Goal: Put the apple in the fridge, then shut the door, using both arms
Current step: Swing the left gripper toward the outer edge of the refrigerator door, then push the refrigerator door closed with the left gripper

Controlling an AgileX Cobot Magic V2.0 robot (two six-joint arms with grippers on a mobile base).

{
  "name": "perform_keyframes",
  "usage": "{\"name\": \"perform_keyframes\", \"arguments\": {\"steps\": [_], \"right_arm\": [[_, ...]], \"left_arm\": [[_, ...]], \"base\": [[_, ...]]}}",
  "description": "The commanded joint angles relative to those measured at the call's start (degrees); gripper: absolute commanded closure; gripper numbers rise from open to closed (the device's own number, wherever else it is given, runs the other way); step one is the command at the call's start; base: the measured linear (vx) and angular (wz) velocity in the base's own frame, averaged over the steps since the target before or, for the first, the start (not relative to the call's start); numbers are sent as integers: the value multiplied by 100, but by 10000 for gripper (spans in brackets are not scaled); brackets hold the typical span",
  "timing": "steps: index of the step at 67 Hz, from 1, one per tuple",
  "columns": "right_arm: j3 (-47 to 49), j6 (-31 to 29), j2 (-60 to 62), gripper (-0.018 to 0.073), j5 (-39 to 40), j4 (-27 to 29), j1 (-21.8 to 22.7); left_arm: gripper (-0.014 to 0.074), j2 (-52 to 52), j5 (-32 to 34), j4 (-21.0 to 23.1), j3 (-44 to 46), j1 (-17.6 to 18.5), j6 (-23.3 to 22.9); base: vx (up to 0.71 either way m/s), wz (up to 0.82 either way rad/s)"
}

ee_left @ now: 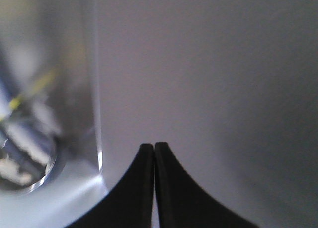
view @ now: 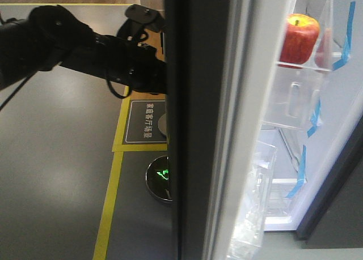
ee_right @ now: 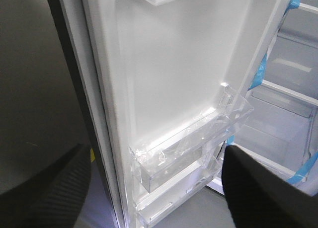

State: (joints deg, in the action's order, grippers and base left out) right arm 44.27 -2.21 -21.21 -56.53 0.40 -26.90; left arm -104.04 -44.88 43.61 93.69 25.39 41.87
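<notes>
The red apple (view: 299,38) rests in a clear compartment high in the fridge (view: 334,130), whose white interior carries blue tape strips. The door (view: 193,130) stands partly open and I see it edge-on, dark grey outside and white inside. My left arm (view: 102,53) reaches to the door's outer face. The left gripper (ee_left: 153,146) is shut with nothing in it, its tips close to that grey face (ee_left: 208,64). My right gripper (ee_right: 156,156) is open and empty. It faces the door's inner lining (ee_right: 169,64) and its clear bins (ee_right: 189,143).
On the grey floor left of the door lie a yellow tape line (view: 108,209) and a dark floor sign (view: 144,121). A round device with a green light (view: 160,178) sits by the door's foot. The fridge's lower shelves (ee_right: 288,104) show beyond the door.
</notes>
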Motion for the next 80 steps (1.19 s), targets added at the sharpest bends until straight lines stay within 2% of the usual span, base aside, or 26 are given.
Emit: {"name": "perform_keyframes", "arguments": {"steps": [1, 23, 37, 53, 62, 80], "right_arm": [[133, -55, -55, 39, 368, -9, 3], [133, -55, -55, 39, 368, -9, 3], [133, -55, -55, 39, 368, -9, 3], [133, -55, -55, 39, 368, -9, 3], [133, -55, -55, 39, 368, -9, 3], [133, -55, -55, 39, 368, -9, 3]], "left_arm": [[602, 288, 472, 338, 189, 355, -8], [602, 64, 1798, 411, 203, 1364, 270], [602, -464, 2082, 490, 795, 1868, 523], [602, -1305, 2431, 496, 1994, 2152, 529], [602, -1714, 2491, 482, 2574, 2197, 529], [602, -1767, 2232, 415, 2650, 2189, 529]], "base": [[0, 0], [0, 0], [0, 0], [0, 0], [0, 0], [0, 0]]}}
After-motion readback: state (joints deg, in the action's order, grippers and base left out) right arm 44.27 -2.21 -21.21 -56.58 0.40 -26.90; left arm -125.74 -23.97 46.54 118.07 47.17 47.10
